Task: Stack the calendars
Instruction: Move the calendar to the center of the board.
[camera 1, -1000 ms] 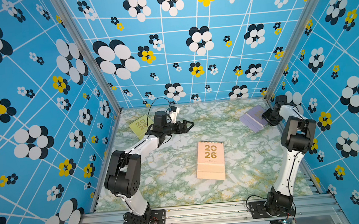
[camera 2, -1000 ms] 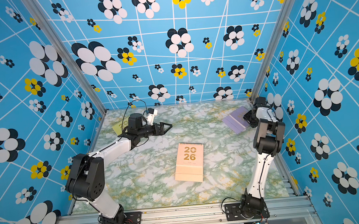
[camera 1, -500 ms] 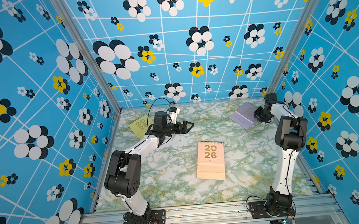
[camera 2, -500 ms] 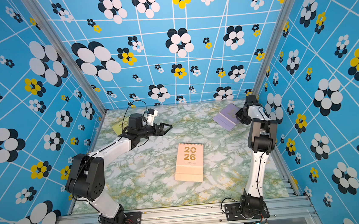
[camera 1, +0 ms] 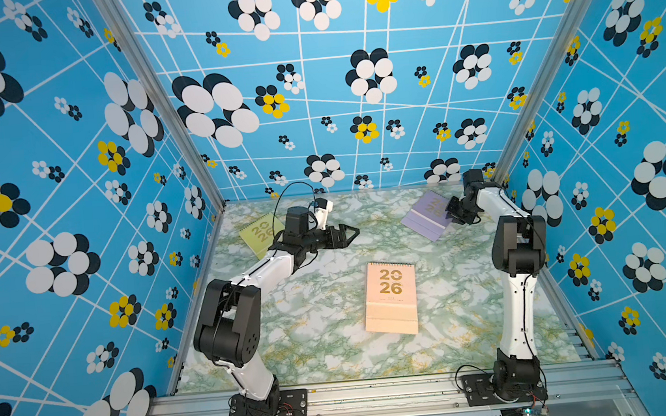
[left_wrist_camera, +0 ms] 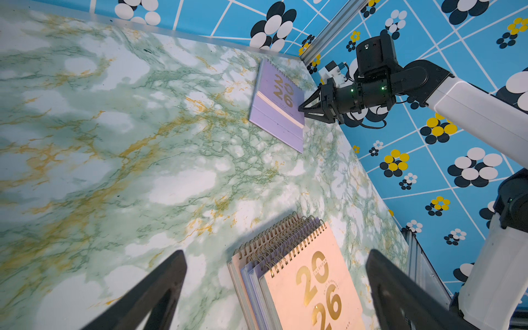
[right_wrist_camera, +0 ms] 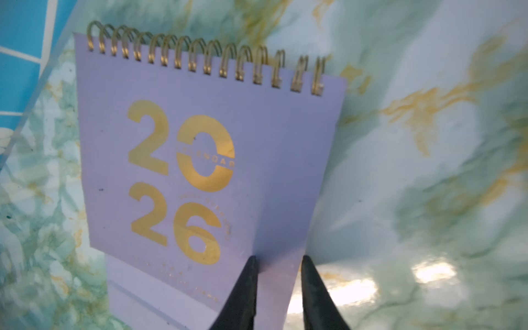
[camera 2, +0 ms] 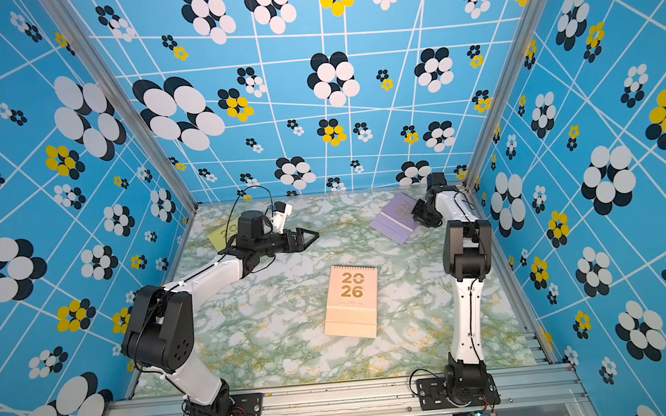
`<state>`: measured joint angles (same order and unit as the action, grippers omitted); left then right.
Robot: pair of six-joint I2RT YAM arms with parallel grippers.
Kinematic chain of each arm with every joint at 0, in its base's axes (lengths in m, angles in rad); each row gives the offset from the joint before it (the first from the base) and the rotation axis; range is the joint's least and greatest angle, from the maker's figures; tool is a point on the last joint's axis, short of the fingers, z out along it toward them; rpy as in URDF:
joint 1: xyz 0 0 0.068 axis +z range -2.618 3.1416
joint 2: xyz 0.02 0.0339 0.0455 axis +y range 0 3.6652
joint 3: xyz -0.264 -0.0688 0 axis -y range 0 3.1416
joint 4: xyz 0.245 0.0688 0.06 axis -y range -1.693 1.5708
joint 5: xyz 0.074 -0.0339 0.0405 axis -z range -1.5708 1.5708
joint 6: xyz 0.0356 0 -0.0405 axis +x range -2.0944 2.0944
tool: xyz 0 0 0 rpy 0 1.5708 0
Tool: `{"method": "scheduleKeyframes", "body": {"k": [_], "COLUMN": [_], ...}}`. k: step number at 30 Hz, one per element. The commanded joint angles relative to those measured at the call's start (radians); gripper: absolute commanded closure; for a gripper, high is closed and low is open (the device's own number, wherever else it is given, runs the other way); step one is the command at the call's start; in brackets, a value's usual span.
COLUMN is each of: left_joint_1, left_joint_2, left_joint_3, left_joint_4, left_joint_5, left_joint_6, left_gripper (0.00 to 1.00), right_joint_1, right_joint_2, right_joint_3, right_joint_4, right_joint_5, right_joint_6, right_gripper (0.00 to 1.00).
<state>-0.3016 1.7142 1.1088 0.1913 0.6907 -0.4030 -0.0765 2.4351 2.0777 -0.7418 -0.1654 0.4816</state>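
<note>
A lilac calendar (camera 1: 426, 215) (camera 2: 396, 220) lies at the far right of the marble table. My right gripper (camera 1: 449, 213) (right_wrist_camera: 278, 258) is shut on its edge, a fingertip on each face, and that side looks slightly raised. A stack of calendars topped by a peach one (camera 1: 390, 298) (camera 2: 352, 302) (left_wrist_camera: 311, 285) sits mid-table. A yellow-green calendar (camera 1: 259, 234) lies far left, partly hidden behind my left arm. My left gripper (camera 1: 352, 234) (left_wrist_camera: 277, 254) hovers open and empty, above the table beyond the stack.
Blue flowered walls close in the table (camera 1: 321, 329) on three sides, with aluminium posts (camera 1: 522, 130) in the far corners. A metal rail (camera 1: 381, 398) carrying both arm bases runs along the front edge. The lilac calendar is close to the far right corner.
My right gripper has closed on the lilac calendar and drawn it leftward, away from the right wall. The left arm has stayed still and open.
</note>
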Motion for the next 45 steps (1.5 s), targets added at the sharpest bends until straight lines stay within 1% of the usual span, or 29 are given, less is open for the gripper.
{"method": "scheduleKeyframes", "body": {"k": [1,7,11,13,17,21,22,26,31,37,45], "left_joint_1": [0.007,0.010,0.010,0.010,0.012,0.011,0.010,0.010,0.010,0.020,0.057], "left_joint_2": [0.039,0.117,0.152,0.191,0.281,0.360,0.369,0.385,0.400,0.429,0.468], "left_joint_3": [0.070,0.160,0.213,0.271,0.382,0.469,0.479,0.497,0.514,0.553,0.580], "left_joint_4": [-0.036,-0.096,-0.128,-0.178,-0.253,-0.320,-0.327,-0.347,-0.389,-0.478,-0.556], "left_joint_5": [0.025,-0.007,-0.005,-0.006,-0.006,-0.007,-0.008,-0.015,-0.034,-0.104,-0.171], "left_joint_6": [0.019,0.027,0.042,0.064,0.087,0.102,0.102,0.102,0.114,0.140,0.145], "left_gripper": [0.00,0.00,0.01,0.00,0.00,0.00,0.00,0.01,0.01,0.00,0.01], "right_joint_1": [0.047,0.097,0.118,0.129,0.160,0.184,0.226,0.269,0.321,0.372,0.432], "right_joint_2": [0.070,0.142,0.172,0.187,0.213,0.239,0.246,0.264,0.272,0.279,0.295], "right_joint_3": [0.025,0.138,0.178,0.194,0.242,0.277,0.293,0.329,0.358,0.404,0.444], "right_joint_4": [-0.170,-0.229,-0.243,-0.253,-0.306,-0.345,-0.361,-0.387,-0.387,-0.377,-0.315], "right_joint_5": [0.001,-0.015,-0.021,-0.033,-0.013,-0.027,-0.022,-0.031,-0.085,-0.114,-0.172], "right_joint_6": [-0.058,-0.057,-0.054,-0.058,-0.106,-0.157,-0.174,-0.209,-0.234,-0.269,-0.223], "right_gripper": [0.72,0.71,0.71,0.71,0.71,0.70,0.71,0.71,0.70,0.69,0.66]}}
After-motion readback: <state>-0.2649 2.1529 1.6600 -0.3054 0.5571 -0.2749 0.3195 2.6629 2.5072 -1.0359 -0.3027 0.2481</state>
